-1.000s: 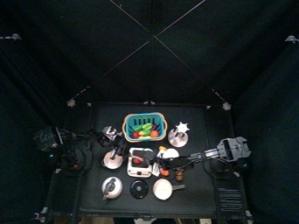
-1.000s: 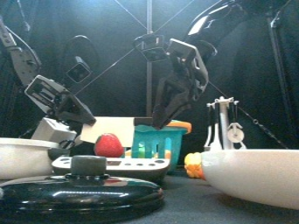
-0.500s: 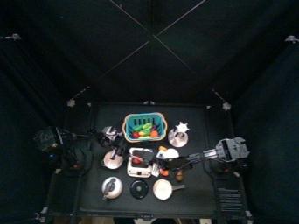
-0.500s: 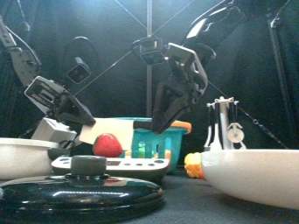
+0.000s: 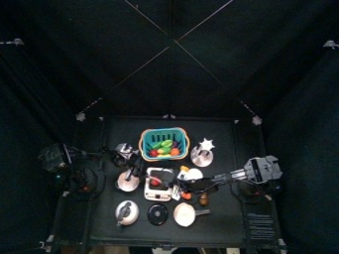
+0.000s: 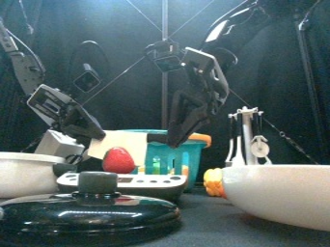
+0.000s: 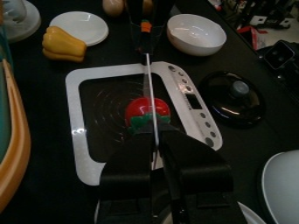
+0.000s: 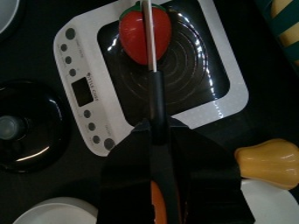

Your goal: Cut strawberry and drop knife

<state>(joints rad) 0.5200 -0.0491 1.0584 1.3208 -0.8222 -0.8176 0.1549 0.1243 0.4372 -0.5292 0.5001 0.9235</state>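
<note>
My right fingers (image 8: 131, 166) are clamped narrowly on the black-handled, thin-bladed knife (image 8: 156, 87), its blade lying across the small red plastic toy strawberry (image 7: 149, 108). The berry sits just past my half-closed left fingers (image 7: 187, 166), which stop short of its green leafy end, on the white rectangular toy cooktop (image 7: 93, 140). I judge it light, hard and slick, prone to rolling, so I'd hold it low by that leafy end.

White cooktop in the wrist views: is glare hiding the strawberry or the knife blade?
Right wrist view: glare streaks lie on the white rectangular cooktop's dark ringed centre beside the small red strawberry, not on it; the thin knife blade stands clear. Left wrist view: only faint sheen on the rings. Top view: dim, little help.
</note>
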